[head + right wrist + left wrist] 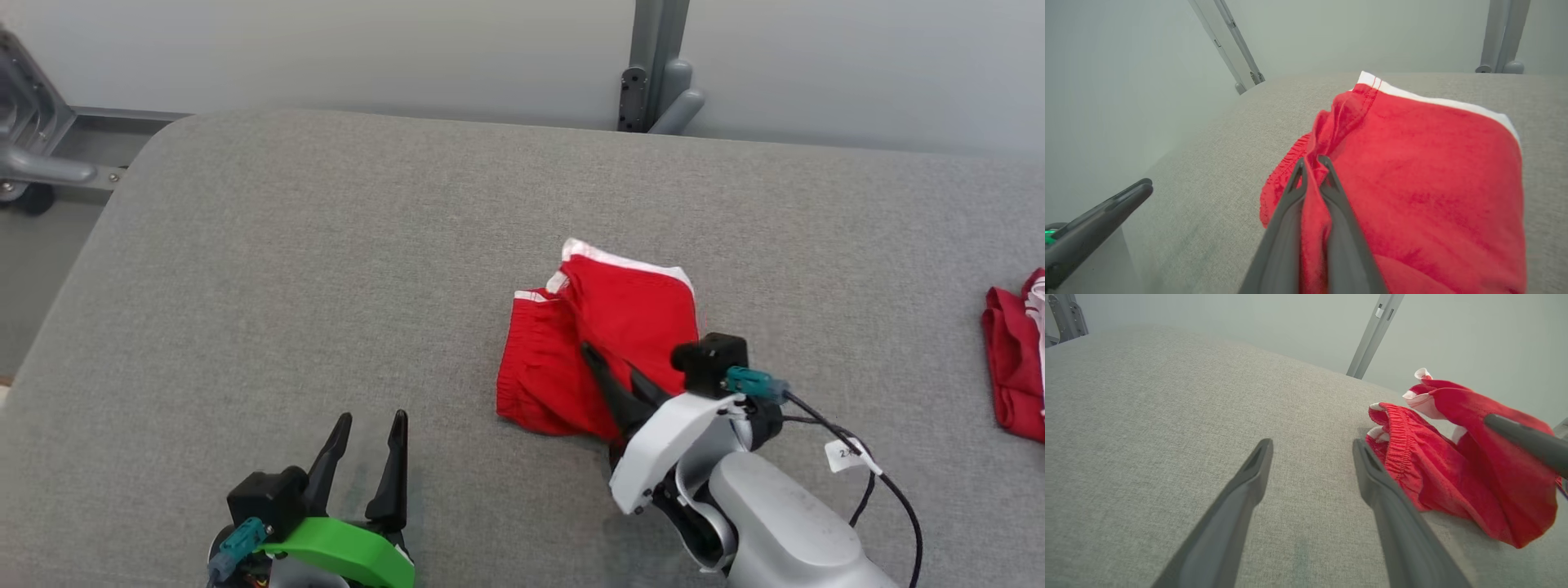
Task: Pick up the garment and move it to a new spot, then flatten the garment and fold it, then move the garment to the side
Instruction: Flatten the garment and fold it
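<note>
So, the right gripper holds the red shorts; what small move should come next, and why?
Probably lay the held fold over and open the right gripper: its fingers are shut on a fold of the red shorts, most of which lie crumpled on the grey table. The open left gripper sits apart.

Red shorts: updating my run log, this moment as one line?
right gripper: shut on red shorts | left gripper: open, empty | red shorts: crumpled on grey table
</note>
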